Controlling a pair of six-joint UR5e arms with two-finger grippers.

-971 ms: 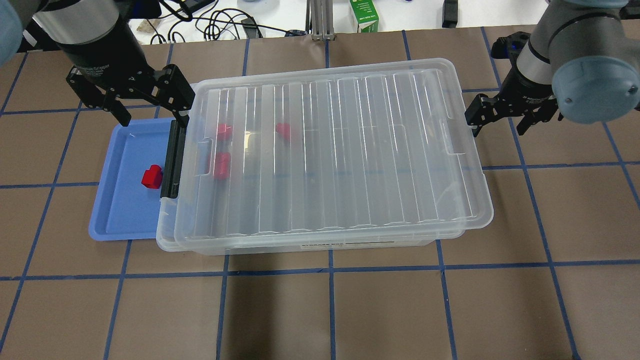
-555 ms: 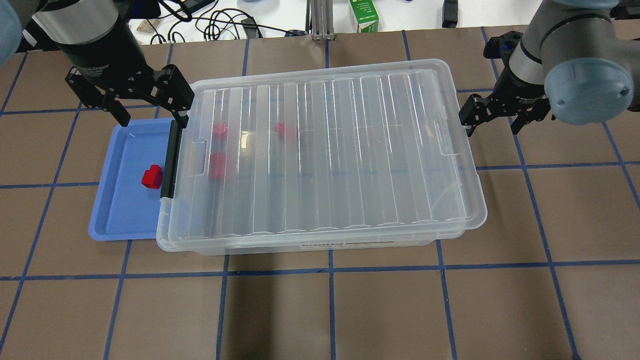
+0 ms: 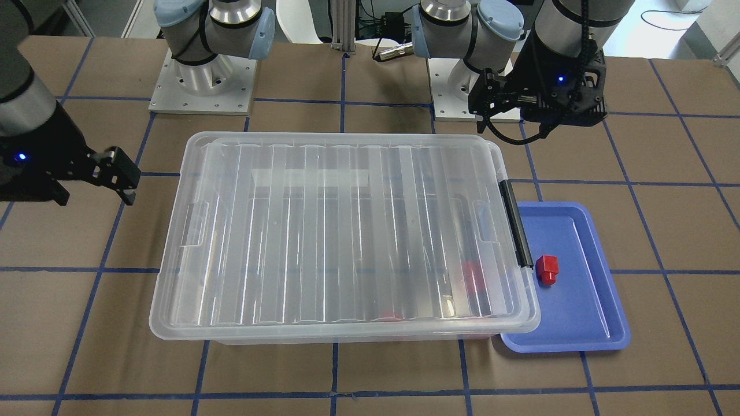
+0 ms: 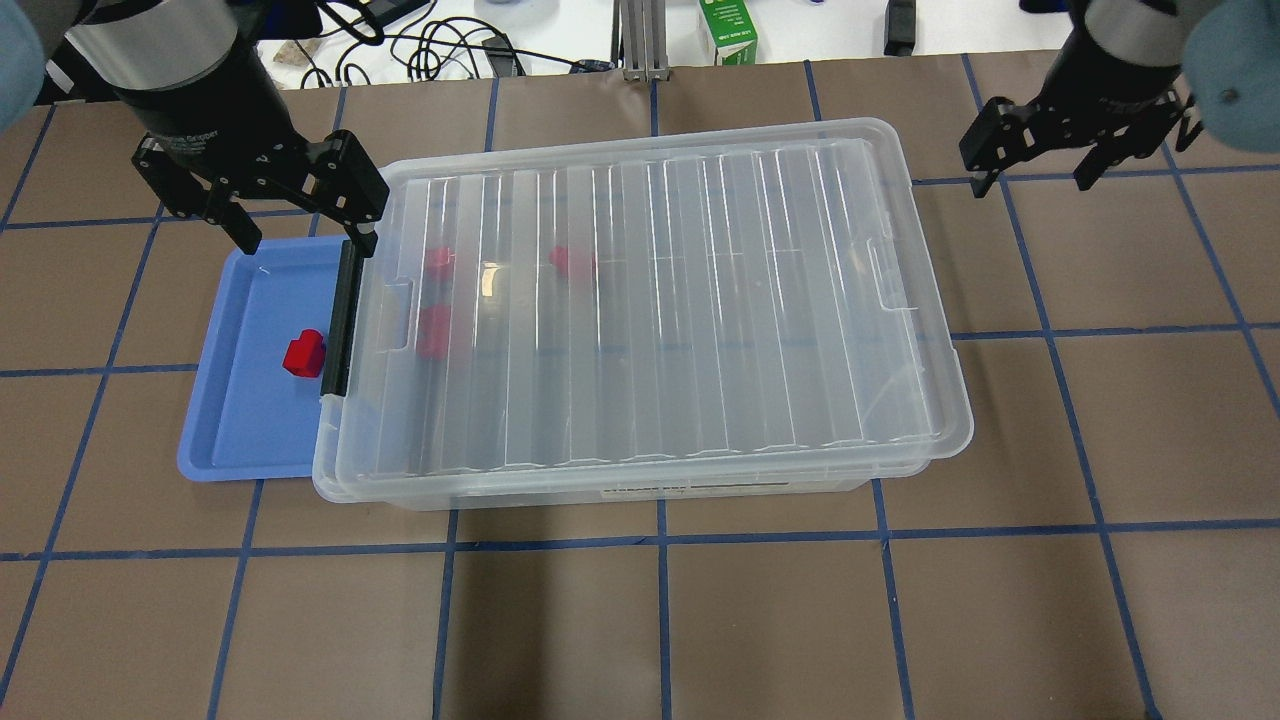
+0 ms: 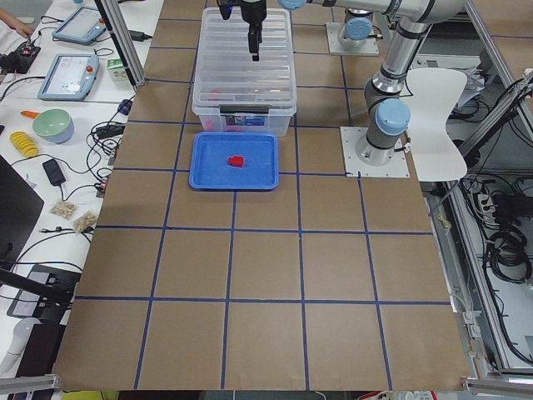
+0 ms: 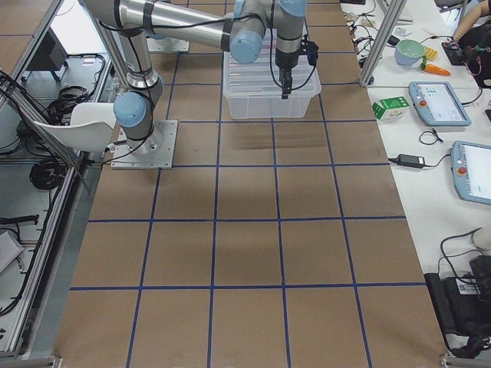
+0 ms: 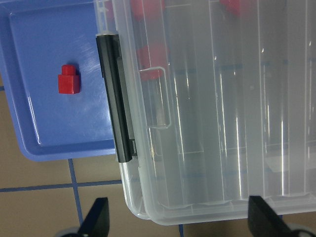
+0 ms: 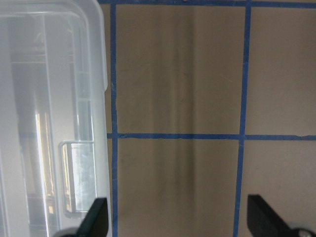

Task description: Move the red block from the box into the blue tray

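The red block [image 4: 303,353] lies in the blue tray [image 4: 240,420], and shows in the front view [image 3: 546,269] and the left wrist view [image 7: 68,82]. The tray sits against the latch end of the clear box [image 4: 650,300], whose ribbed lid is on, with the black latch bar [image 4: 340,320] facing the tray. My left gripper [image 4: 303,238] is open and empty above the tray's far end and the box corner. My right gripper [image 4: 1030,182] is open and empty, above the table beyond the box's other end.
Three more red pieces [image 4: 438,262] show blurred through the lid near the latch end. A green carton [image 4: 728,35] and cables lie past the table's far edge. Blue tape lines grid the brown table.
The lid has settled flat onto the box. My right gripper has risen higher above the table. The left arm and the red block have not moved.
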